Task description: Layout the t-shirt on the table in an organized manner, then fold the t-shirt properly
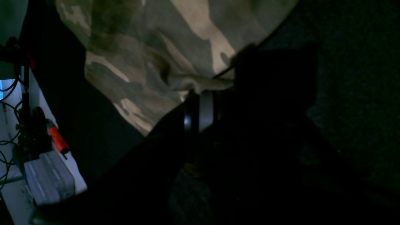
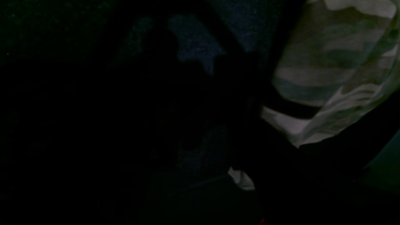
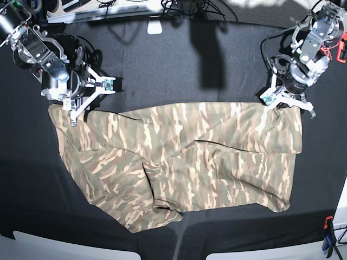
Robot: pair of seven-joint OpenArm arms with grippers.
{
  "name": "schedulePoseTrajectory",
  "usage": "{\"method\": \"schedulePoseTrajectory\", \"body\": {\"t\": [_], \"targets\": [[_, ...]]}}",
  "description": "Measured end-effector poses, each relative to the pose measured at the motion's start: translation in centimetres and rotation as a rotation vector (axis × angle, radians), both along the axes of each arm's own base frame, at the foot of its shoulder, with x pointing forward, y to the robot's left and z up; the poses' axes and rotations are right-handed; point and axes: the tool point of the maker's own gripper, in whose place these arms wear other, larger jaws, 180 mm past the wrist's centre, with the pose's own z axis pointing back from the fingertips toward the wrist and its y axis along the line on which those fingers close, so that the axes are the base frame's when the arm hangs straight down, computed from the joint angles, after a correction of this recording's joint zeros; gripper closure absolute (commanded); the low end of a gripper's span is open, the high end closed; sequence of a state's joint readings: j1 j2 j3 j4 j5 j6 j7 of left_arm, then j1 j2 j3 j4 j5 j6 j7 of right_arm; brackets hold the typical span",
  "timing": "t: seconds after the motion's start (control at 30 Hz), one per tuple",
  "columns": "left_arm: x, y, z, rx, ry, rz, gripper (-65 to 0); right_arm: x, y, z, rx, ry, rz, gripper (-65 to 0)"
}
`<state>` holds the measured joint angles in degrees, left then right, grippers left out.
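The camouflage t-shirt (image 3: 179, 157) lies spread across the black table (image 3: 179, 65), wrinkled, with a fold bunched at its lower middle. My left gripper (image 3: 287, 105) sits at the shirt's far left corner. In the left wrist view a pinched ridge of the t-shirt (image 1: 150, 56) runs into the dark jaws of the left gripper (image 1: 229, 82). My right gripper (image 3: 73, 114) sits at the shirt's far right corner. The right wrist view is very dark. There the t-shirt (image 2: 328, 72) rises beside the right gripper (image 2: 250, 150), and a small scrap of cloth shows at the jaws.
A red clamp (image 3: 341, 51) is at the table's right edge, and another clamp (image 3: 328, 238) is at the front right corner. Cables and a white object (image 3: 154, 26) lie at the far edge. In the left wrist view a red clamp handle (image 1: 57, 139) and a grey box (image 1: 50, 176) sit beyond the table edge.
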<state>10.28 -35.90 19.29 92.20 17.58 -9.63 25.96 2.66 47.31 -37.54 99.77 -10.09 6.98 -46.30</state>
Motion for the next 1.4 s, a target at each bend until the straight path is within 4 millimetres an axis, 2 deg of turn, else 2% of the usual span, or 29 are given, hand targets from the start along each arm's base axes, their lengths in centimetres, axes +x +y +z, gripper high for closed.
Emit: {"method": "schedulePoseTrajectory", "body": {"t": [0.1,0.2,0.37,0.5,0.73,1.03,1.1,1.2,1.3,1.4], "targets": [[0.0,0.0,0.0,0.000,0.000,0.000,0.0,0.3,-0.4,0.4,0.004,-0.029,-0.038,-22.9],[0.0,0.0,0.0,0.000,0.000,0.000,0.0,0.3,-1.8,0.2,-0.031,-0.022,-0.091,-23.1],[0.0,0.0,0.0,0.000,0.000,0.000,0.0,0.6,-2.8,0.1,-0.061,-0.028,-0.107,-31.3],[0.0,0.0,0.0,0.000,0.000,0.000,0.0,0.6,-2.8,0.2,-0.062,-0.030,-0.106,-32.6],[0.0,0.0,0.0,0.000,0.000,0.000,0.0,2.3,-4.1,2.4,-0.115,-0.190,-0.159,-32.5],[0.0,0.0,0.0,0.000,0.000,0.000,0.0,4.5,-3.7,4.3,-0.063,-0.237,-0.175,-32.5],[0.0,0.0,0.0,0.000,0.000,0.000,0.0,4.6,-3.4,4.2,-0.046,-0.233,-0.180,-32.5],[0.0,0.0,0.0,0.000,0.001,0.000,0.0,4.5,-2.6,3.1,-0.004,-0.199,-0.164,-32.5],[0.0,0.0,0.0,0.001,0.000,0.000,0.0,4.5,-4.5,2.2,-0.039,-0.179,-0.198,-32.5],[0.0,0.0,0.0,0.000,0.001,0.000,0.0,5.0,-5.1,2.6,-0.042,-0.208,-0.213,-32.5]]}}
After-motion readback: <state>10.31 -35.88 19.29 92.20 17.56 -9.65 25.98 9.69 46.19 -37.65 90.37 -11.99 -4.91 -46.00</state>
